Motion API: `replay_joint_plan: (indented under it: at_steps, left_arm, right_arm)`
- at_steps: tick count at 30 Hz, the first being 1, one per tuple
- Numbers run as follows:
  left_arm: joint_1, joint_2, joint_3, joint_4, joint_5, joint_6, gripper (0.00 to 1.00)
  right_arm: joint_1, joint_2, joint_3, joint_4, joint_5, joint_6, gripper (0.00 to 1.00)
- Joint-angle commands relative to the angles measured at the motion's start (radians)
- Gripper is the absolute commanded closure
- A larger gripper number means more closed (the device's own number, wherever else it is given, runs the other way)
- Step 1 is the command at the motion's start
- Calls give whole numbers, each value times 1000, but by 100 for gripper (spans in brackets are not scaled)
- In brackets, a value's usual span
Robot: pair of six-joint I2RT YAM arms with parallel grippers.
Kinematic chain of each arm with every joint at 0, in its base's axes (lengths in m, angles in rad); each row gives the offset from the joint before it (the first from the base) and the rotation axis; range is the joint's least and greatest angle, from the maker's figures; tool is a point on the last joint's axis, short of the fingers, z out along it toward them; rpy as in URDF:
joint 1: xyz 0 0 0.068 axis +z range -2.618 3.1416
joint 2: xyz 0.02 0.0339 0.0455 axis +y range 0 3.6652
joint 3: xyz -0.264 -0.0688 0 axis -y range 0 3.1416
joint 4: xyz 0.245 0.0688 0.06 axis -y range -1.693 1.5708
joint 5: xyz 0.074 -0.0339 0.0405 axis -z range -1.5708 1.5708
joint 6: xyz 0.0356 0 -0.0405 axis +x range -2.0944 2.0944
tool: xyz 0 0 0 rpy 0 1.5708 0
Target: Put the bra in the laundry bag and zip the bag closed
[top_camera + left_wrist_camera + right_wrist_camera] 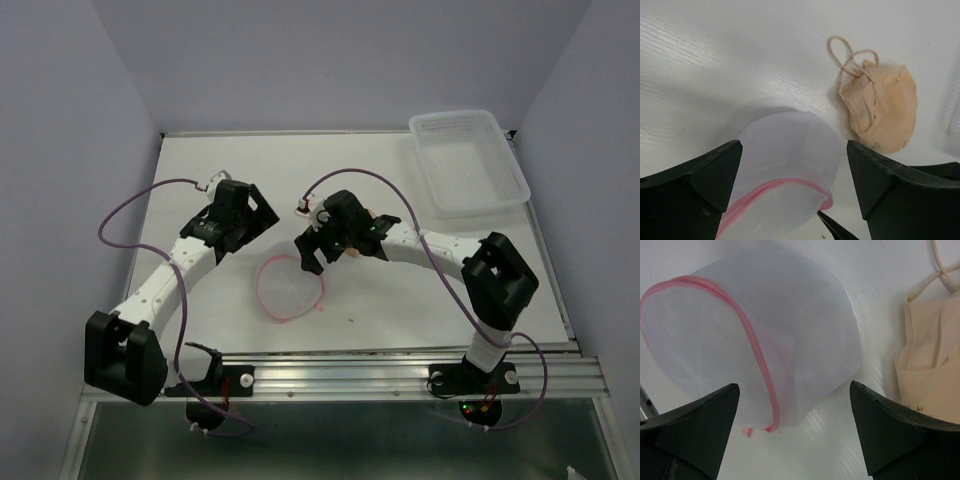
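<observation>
The bra (882, 110) beside the laundry bag (785, 165), on the counter (715, 60).
Spread wide and empty, left fingers (700, 185) and right fingers (900, 425) above the bag (pink-rimmed).

Lab test cell: white table (230, 170) boxed by plain lilac walls (90, 110).
</observation>
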Motion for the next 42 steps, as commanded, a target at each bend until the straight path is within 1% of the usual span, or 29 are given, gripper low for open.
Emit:
replay_joint_plan:
  at_steps: [1,3,4,6,7,8,10,16,21,24,25,28,29,30,31,32,34,38,39,40,42]
  left_arm:
    - [7,-106,-61,-17,-32,-23,1]
    - [8,-123,-81,-16,-28,-26,1]
    - [8,-126,-96,-16,-23,-31,1]
    - [8,-128,-107,-13,-17,-34,1]
    - [8,-128,-112,-10,-6,-35,1]
    - [8,-128,-121,-1,-2,-35,1]
    - [6,-128,-133,9,9,-34,1]
    - [8,-130,-153,32,28,-35,1]
    - [8,-127,-162,52,35,-35,1]
    - [8,-123,-161,58,46,-29,1]
    - [8,-123,-161,59,46,-31,1]
    - [7,-116,-158,62,58,-32,1]
    - [4,-113,-152,56,63,-34,1]
    - [-8,-113,-138,52,67,-46,1]
    - [-8,-113,-138,52,67,-46,1]
    - [-14,-113,-123,47,69,-51,1]
    - [-38,-107,-89,38,64,-63,1]
    - [-65,-36,-32,13,61,-65,1]
    - [-68,-21,-26,16,72,-62,2]
    - [-78,-12,-23,27,93,-63,15]
    - [-95,7,-29,77,110,-68,24]
  right_arm:
    - [13,34,79,13,62,-40,10]
    - [13,43,90,13,56,-48,21]
    - [13,55,94,13,50,-45,32]
    - [13,69,104,11,45,-45,37]
    - [13,77,116,7,45,-42,41]
    - [13,92,125,1,45,-42,51]
    - [13,102,139,-10,30,-45,59]
    - [13,89,130,-25,-33,-54,60]
    - [13,115,124,-28,-19,-40,61]
    - [13,122,128,-30,57,-36,74]
    - [13,117,133,-28,67,-33,83]
    - [13,103,145,-27,91,-14,91]
    - [13,83,148,-27,123,25,98]
    - [13,44,138,-13,205,79,99]
    - [13,43,137,-6,206,79,99]
    - [13,27,121,2,267,117,99]
    - [13,-26,76,42,326,156,99]
    - [22,-102,18,105,324,156,99]
    - [22,-107,18,105,332,160,99]
    - [22,-110,18,102,349,162,99]
    - [22,-106,22,99,372,167,99]
